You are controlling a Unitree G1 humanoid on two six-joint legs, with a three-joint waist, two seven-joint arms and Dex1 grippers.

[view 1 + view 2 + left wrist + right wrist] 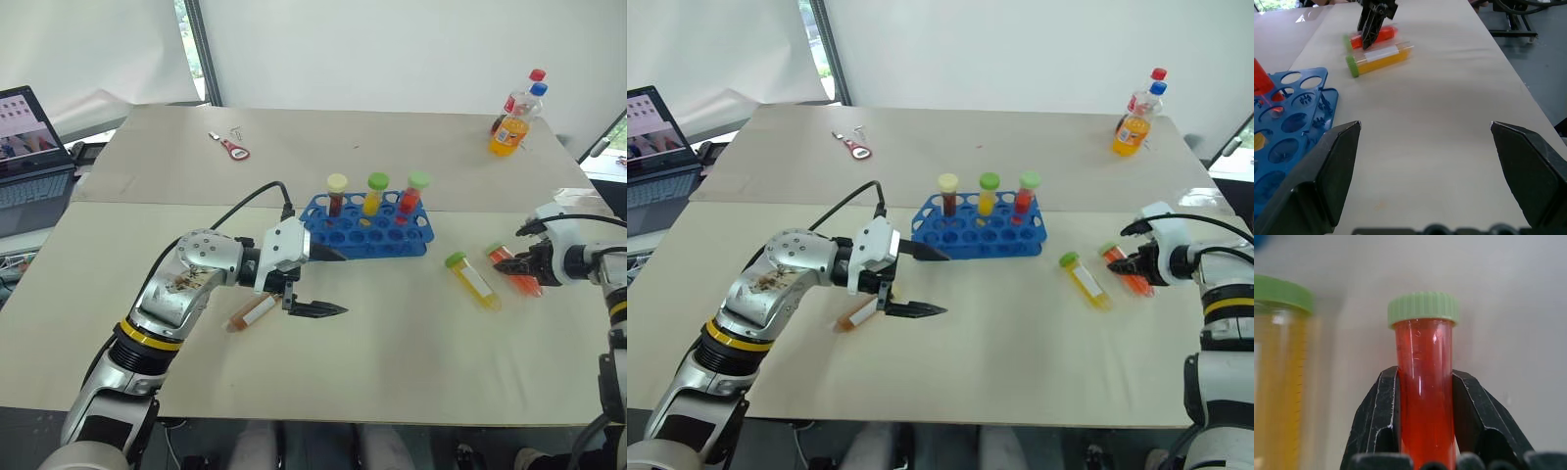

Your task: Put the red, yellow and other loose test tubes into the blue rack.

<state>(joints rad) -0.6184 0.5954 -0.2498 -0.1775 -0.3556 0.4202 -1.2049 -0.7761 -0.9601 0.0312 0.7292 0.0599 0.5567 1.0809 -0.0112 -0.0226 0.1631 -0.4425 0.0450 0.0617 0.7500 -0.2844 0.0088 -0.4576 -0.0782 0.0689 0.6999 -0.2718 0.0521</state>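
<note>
From my head camera, the blue rack (367,227) stands near the middle of the bench (392,362), holding three upright tubes in its back row. My left end effector (328,282) hangs just in front of the rack's left end with its fingers spread wide and nothing between them; a brown-liquid tube (251,313) lies on the bench beneath my wrist. Off to the right, the yellow tube (473,281) lies flat, and just beside it my right end effector (511,265) is clamped on the red tube (517,272). An orange soda bottle (511,125) stands at the far right corner. My left wrist camera looks past parted fingers (1332,171) toward both loose tubes and a corner of the rack. My right wrist camera shows both fingers (1378,416) pressed against the red tube's sides below its green cap, the yellow tube alongside.
</note>
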